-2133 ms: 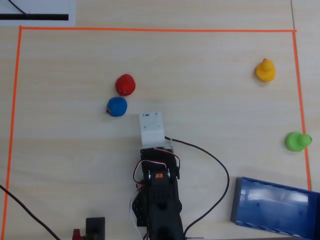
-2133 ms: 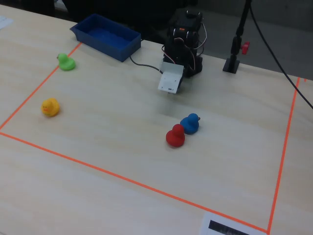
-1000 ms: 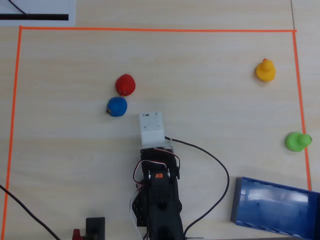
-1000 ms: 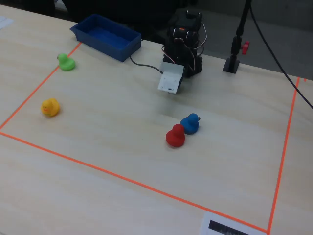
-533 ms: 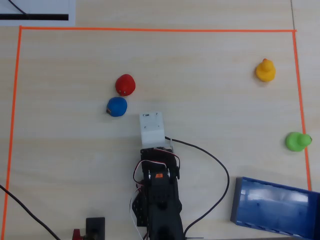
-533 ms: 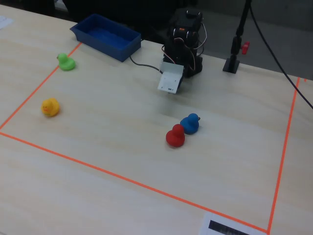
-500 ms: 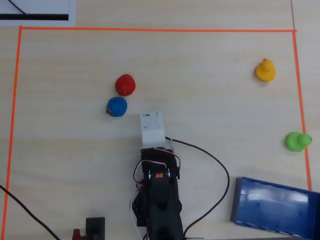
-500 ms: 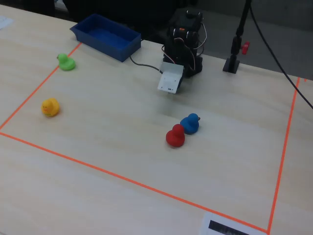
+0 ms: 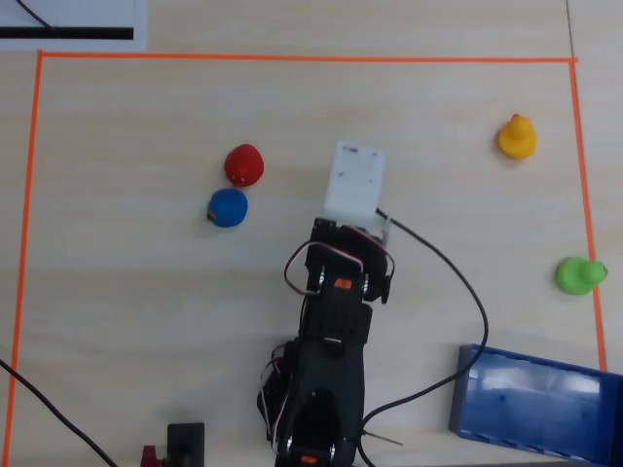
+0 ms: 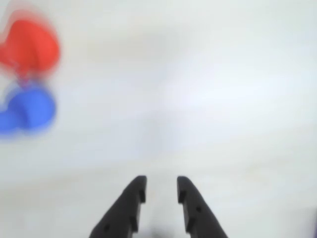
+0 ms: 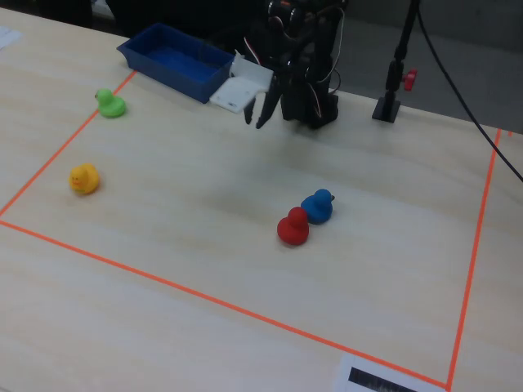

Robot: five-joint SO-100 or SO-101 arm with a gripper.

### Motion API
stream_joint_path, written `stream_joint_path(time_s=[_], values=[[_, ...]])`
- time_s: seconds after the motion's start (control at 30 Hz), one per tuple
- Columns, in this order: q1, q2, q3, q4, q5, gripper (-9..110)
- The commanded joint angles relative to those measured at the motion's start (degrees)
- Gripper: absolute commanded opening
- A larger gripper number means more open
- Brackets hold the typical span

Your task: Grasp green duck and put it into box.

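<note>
Near the orange tape's edge, the green duck point(image 9: 579, 275) point(image 11: 109, 103) sits on the surface point(image 9: 146, 321), just outside the box point(image 9: 531, 401) point(image 11: 175, 58), whose floor holds nothing. Well apart, the end effector point(image 10: 161, 189) point(image 11: 260, 110) hangs above bare surface, jaws narrowly parted and holding nothing. Red point(image 9: 243, 165) and blue point(image 9: 228, 207) ducks touch; a yellow duck point(image 9: 516, 137) stands alone.
</note>
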Motion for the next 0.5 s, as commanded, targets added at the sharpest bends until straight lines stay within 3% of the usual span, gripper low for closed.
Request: stream_joint_path(time_s=[0.0,0.3,0.47], values=[[8.79,-13.36,-23.73,-6.86,0.0,8],[31.2,-27.42,-33.05,-35.24,0.7,15],[39.99,-38.06,-40.52,-39.81,3.52,17]])
